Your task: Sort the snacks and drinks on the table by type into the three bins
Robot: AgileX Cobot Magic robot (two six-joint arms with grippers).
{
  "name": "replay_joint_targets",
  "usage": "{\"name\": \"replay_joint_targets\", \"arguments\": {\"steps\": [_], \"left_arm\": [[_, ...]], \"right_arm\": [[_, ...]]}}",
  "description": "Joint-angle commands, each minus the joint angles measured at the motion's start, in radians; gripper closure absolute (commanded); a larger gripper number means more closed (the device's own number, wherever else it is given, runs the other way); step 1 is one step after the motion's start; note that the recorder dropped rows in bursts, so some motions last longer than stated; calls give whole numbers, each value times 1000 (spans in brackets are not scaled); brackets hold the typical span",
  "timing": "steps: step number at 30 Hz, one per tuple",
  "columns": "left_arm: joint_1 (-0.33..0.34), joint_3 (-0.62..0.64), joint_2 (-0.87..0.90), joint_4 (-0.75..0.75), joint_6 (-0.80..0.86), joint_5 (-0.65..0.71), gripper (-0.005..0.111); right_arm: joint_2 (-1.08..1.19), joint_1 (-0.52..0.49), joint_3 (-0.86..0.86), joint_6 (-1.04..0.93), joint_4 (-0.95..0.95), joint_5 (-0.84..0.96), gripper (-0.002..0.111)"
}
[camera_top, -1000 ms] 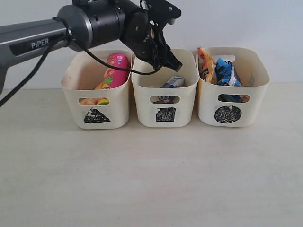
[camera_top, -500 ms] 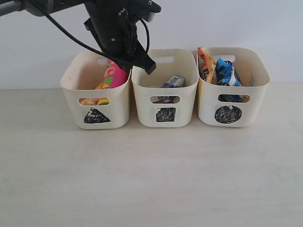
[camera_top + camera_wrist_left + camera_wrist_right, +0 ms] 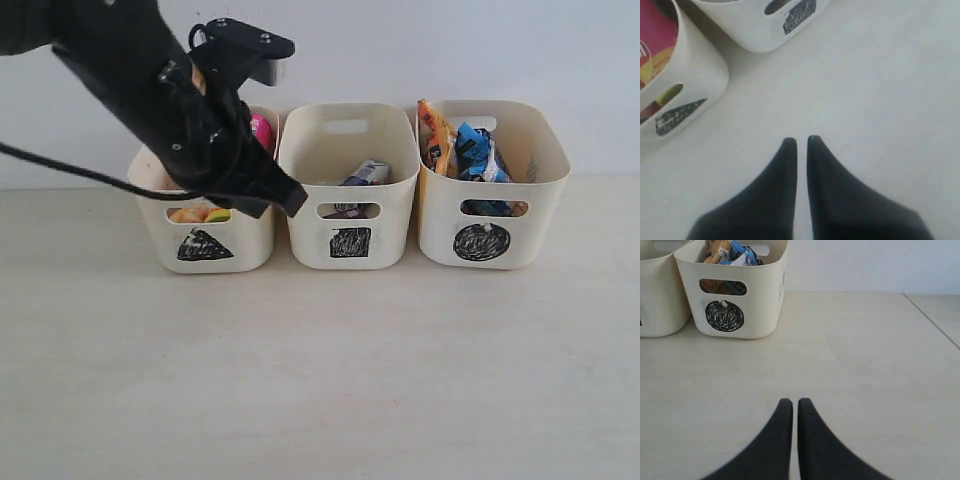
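left claw (image 3: 799, 142) pressed together, pinching nothing, before the triangle bin (image 3: 250, 245) with the pink tube (image 3: 261, 130); a carton (image 3: 368, 172) in the square bin (image 3: 300, 190), bags (image 3: 470, 150) in the circle bin (image 3: 540, 200); right claw (image 3: 791, 402) pressed together above the counter (image 3: 865, 365).

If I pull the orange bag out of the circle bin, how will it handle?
Probably floppy: the orange bag looks crinkled and leans on the circle bin's wall. Likely light, and apt to crumple in a pinch. It sits against the blue bag, which may drag along.
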Motion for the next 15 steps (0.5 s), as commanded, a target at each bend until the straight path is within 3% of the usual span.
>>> {"name": "replay_joint_targets", "arguments": {"steps": [1,5,11,15], "left_arm": [[0,139,-111,-45,6,-78,103],[0,207,-190,-45,6,-56,103],[0,259,-267,-94,-17,136,103],[0,264,-279,-112,-17,141,103]], "right_arm": [[-4,-1,4,-3,3,-12,107],[-4,-1,4,-3,3,-12,107],[-4,-1,4,-3,3,-12,107],[-4,-1,4,-3,3,-12,107]]}}
